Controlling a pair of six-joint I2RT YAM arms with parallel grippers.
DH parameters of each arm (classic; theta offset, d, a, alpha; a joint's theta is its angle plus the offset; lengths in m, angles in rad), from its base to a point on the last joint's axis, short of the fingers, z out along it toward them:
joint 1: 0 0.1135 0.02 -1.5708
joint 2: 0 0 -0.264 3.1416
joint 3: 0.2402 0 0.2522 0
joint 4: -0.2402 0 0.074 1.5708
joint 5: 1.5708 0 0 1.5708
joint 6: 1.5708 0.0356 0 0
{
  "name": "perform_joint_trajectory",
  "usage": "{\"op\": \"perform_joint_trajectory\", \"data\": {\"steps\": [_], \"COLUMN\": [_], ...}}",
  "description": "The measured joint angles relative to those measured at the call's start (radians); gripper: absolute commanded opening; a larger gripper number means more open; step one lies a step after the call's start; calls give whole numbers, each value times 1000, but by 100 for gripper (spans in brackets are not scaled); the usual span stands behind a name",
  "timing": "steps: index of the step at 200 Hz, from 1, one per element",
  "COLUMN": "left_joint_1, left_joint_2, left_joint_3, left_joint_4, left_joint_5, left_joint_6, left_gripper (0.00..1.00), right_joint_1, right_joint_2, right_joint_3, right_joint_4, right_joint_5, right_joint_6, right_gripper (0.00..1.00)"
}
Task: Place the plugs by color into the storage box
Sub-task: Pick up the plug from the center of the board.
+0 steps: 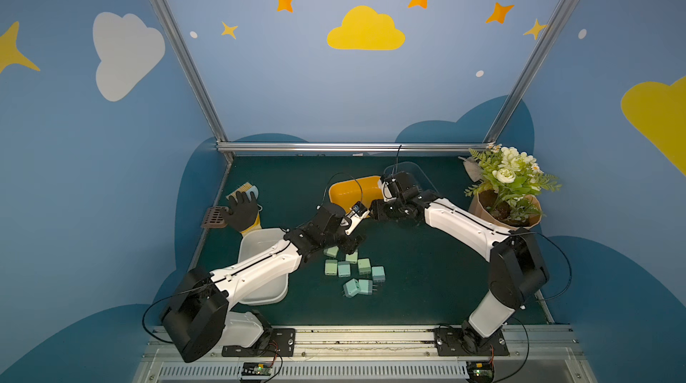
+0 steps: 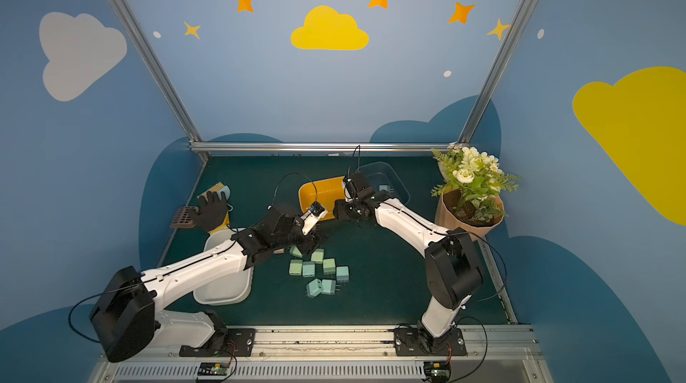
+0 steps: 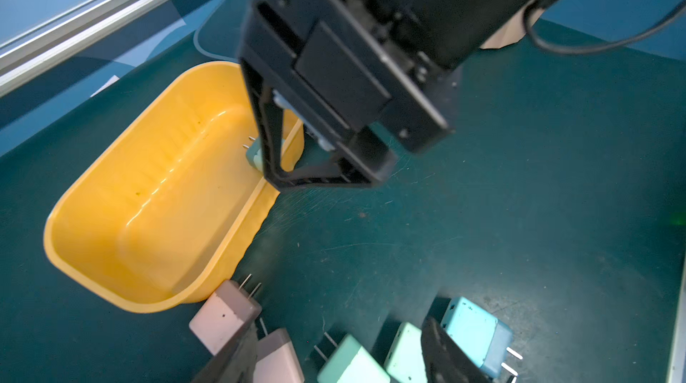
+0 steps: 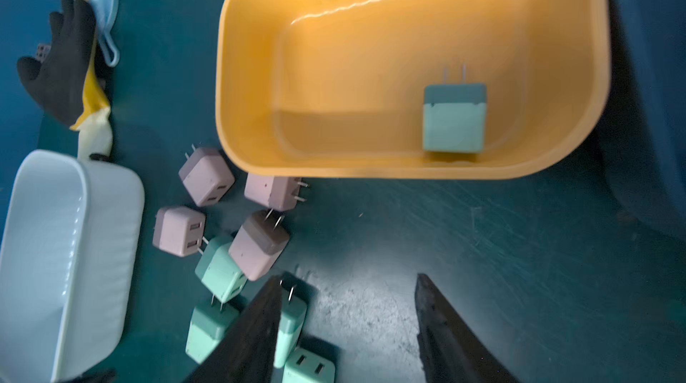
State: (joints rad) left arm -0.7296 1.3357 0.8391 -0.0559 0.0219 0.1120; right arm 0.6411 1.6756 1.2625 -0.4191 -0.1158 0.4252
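As the plugs (image 1: pixel 364 265) look light, rigid and smooth, grip across flat sides, avoiding prongs. Most lie on the bench (image 1: pixel 427 281); one in the yellow bin (image 4: pixel 334 167). Left fingers (image 3: pixel 443 355) and right fingers (image 4: pixel 441 333): released, empty.

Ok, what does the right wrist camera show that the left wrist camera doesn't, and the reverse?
Only the right wrist: the white bin, the black glove and the blue brush. Only the left wrist: the metal frame rail and the right gripper from outside, jaws apart. Both: the yellow bin, one green plug inside it, and pink plugs and green plugs on the mat.
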Motion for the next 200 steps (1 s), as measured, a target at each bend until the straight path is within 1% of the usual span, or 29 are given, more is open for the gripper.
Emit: {"op": "perform_joint_trajectory", "data": {"steps": [42, 69, 107, 134, 152, 178, 200], "left_joint_1": [21, 37, 39, 49, 81, 141, 156], "left_joint_2": [-11, -12, -12, -12, -13, -13, -11], "left_joint_3": [-6, -6, -6, -6, -12, -34, -39], "left_joint_4": [1, 0, 0, 5, 10, 16, 11], "left_joint_5": [-46, -56, -63, -51, -24, 15, 30], "left_joint_6": [15, 12, -12, -61, -111, -184, -215], "left_gripper": [65, 65, 66, 66, 64, 63, 63], "right_joint_1": [26, 45, 67, 97, 110, 117, 126], "right_joint_2": [-170, -271, -361, -449, -492, -520, -521], "right_joint_3": [-163, -267, -341, -414, -446, -466, -471], "right_joint_4": [111, 185, 223, 260, 291, 340, 346], "right_joint_5": [-93, -118, -128, -111, -103, -101, -87], "right_joint_6": [-25, -32, -40, -48, -49, -63, -82], "right_gripper": [53, 51, 50, 49, 49, 48, 48]}}
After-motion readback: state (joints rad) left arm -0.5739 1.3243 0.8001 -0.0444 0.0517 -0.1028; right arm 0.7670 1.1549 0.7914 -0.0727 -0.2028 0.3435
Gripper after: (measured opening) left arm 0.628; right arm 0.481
